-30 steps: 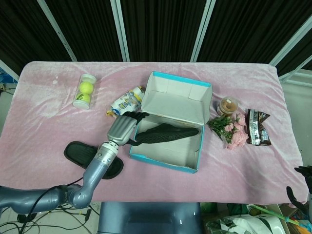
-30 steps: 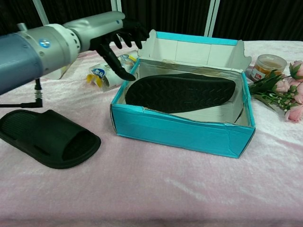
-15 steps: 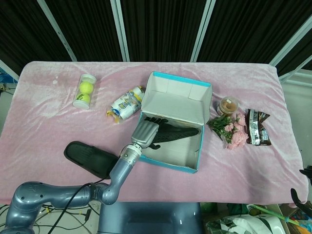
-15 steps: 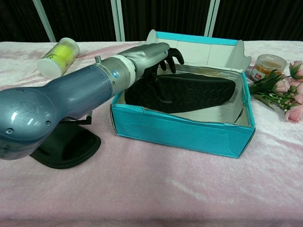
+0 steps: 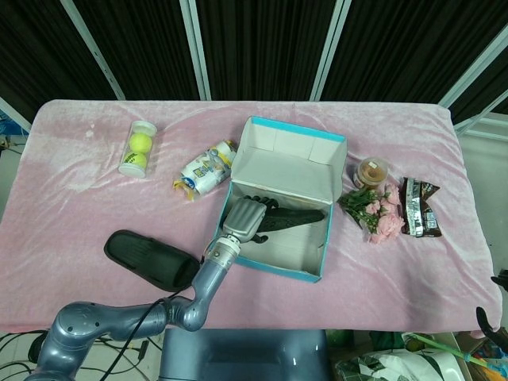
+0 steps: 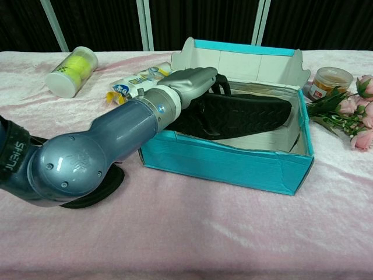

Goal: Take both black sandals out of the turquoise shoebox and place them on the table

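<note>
The turquoise shoebox (image 5: 274,268) (image 6: 233,166) stands open mid-table with one black sandal (image 5: 302,216) (image 6: 250,114) lying sole-up inside. My left hand (image 5: 244,217) (image 6: 195,79) reaches in over the box's left wall, and its dark fingers (image 6: 218,87) curl over the sandal's left end and grip it. The other black sandal (image 5: 147,258) (image 6: 113,178) lies on the pink cloth left of the box, partly hidden by my left arm in the chest view. Only dark tips of my right hand (image 5: 482,317) show at the lower right edge.
A clear tube of tennis balls (image 5: 138,148) (image 6: 73,70) and a snack packet (image 5: 205,167) lie left of the box. A small jar (image 5: 371,171), pink flowers (image 5: 373,210) and a dark wrapper (image 5: 418,208) sit to its right.
My left hand has moved from outside the box's left wall into the box and closed over the sandal's left end. The sandal has barely shifted.
</note>
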Controlling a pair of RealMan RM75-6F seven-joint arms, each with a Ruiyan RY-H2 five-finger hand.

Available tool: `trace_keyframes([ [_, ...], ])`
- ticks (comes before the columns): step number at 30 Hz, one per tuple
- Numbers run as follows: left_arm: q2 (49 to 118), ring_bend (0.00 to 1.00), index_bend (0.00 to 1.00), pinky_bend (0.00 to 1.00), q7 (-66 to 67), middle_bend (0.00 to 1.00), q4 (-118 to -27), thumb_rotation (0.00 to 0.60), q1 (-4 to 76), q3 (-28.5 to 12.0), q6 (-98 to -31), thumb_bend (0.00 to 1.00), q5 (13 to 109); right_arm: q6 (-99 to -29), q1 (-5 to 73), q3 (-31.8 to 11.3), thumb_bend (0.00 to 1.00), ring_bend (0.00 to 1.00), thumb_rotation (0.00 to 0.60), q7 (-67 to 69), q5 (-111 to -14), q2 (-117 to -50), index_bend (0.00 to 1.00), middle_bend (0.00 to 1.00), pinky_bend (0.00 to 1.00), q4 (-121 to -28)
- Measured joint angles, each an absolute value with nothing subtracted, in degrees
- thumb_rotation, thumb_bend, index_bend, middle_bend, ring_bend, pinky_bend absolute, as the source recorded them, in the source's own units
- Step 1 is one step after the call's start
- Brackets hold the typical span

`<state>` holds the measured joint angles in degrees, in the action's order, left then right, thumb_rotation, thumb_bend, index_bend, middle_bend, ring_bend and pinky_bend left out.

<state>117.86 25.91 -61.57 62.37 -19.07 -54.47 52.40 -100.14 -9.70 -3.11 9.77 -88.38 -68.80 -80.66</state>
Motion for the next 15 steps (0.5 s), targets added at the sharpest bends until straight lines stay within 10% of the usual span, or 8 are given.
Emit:
trace_keyframes([
  [15, 116.9, 0.53, 0.49, 0.63, 9.7, 0.59, -62.0, 0.600, 58.3, -18.4, -59.3, 0.33, 63.9, -99.5, -9.0, -3.4, 0.24, 0.20, 0.600, 9.2, -88.7, -68.6, 0.32, 0.27, 0.27, -81.3],
])
